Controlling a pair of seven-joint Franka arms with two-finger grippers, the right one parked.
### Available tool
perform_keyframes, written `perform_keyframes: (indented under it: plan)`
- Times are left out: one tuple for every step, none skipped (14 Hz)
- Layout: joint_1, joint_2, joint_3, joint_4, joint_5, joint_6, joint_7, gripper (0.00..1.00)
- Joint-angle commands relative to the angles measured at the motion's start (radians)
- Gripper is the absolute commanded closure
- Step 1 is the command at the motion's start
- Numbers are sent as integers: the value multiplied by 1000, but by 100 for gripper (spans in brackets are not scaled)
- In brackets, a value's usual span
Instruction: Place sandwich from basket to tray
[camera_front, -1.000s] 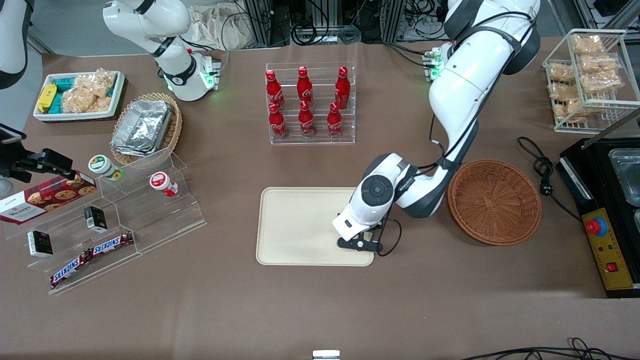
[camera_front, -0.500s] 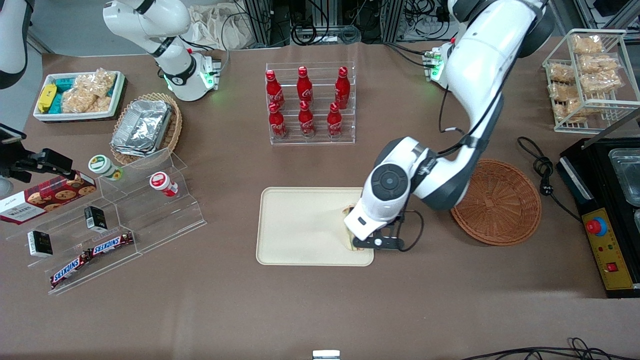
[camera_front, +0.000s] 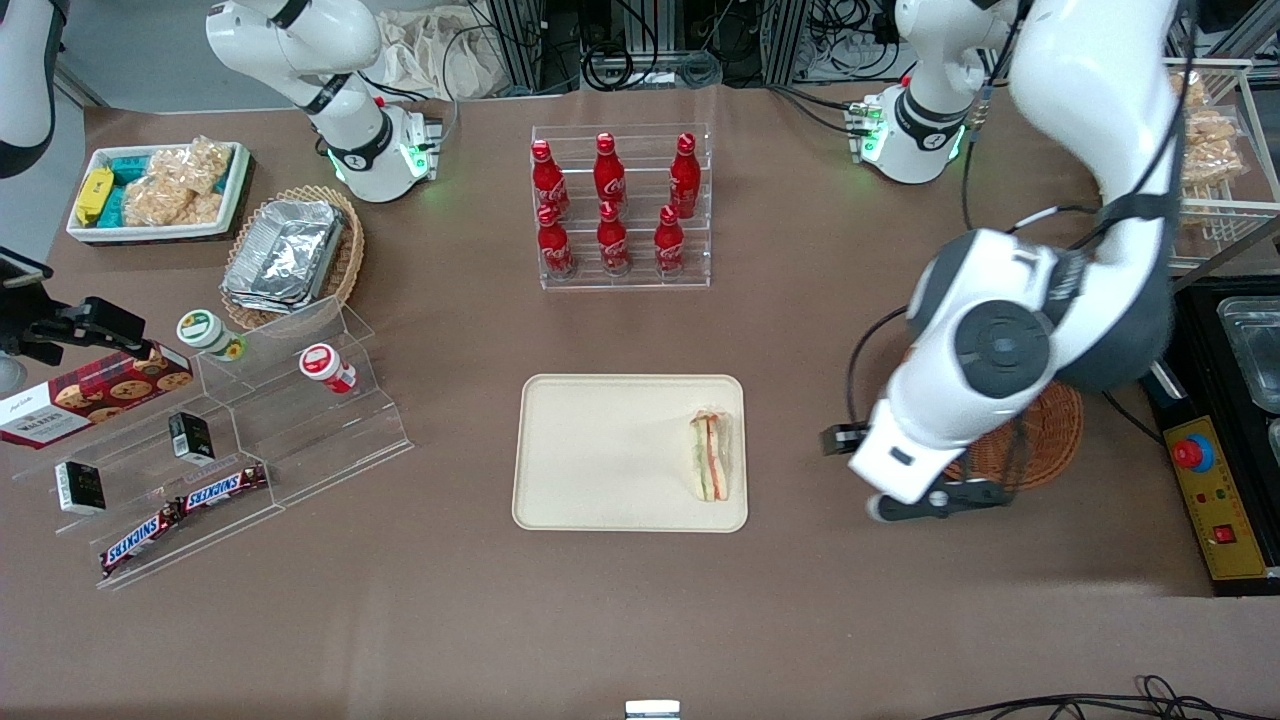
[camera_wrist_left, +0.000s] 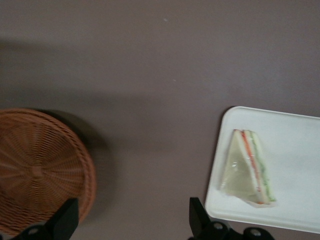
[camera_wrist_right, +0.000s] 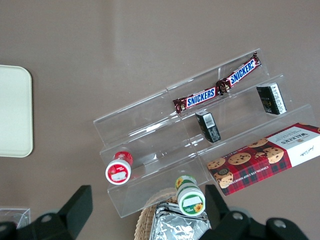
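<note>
Sitting on the tray (camera_front: 600, 450) now, the sandwich (camera_front: 710, 455) lies at the tray's edge nearest the gripper (camera_wrist_left: 132, 220), apart from it and untouched. The gripper hangs above bare table between tray and basket (camera_wrist_left: 40, 167), fingers (camera_wrist_left: 65, 220) spread wide, nothing between them. In the front view the arm's wrist covers part of the basket (camera_front: 1050, 440); what shows of the basket in the wrist view looks empty.

Judgement: placement looks done, so the step in hand is clearing away. Next move only needs lifting clear without sweeping over the tray; the sandwich is close to the rim, so a low pass could nudge it off.

Surface: brown matte tabletop, flat, open around the gripper. Well away from it, toward the parked arm's end: acrylic shelf with Snickers bars (camera_front: 185, 505) and a cookie box (camera_front: 90, 395). Cola bottle rack (camera_front: 620, 205) stands farther from the front camera than the tray.
</note>
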Motion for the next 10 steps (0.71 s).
perform_keyframes:
  plan:
    - [78, -100, -3, -42, -20, -81, 172, 1]
    - [110, -119, -3, -50, -20, -85, 238, 1]
    - [140, -133, -3, -53, -20, -85, 321, 1]
    - [157, -150, -1, -53, -20, -89, 410, 1]
    - [170, -163, 0, -53, -17, -89, 442, 1]
    - [186, -168, 2, -52, -15, -89, 441, 1]
    - [198, -174, 4, -55, -15, -92, 441, 1]
    - [210, -176, 5, -61, -15, -94, 440, 1]
    - [212, -179, 7, -62, -15, -97, 437, 1]
    - [212, -179, 7, -64, -15, -101, 437, 1]
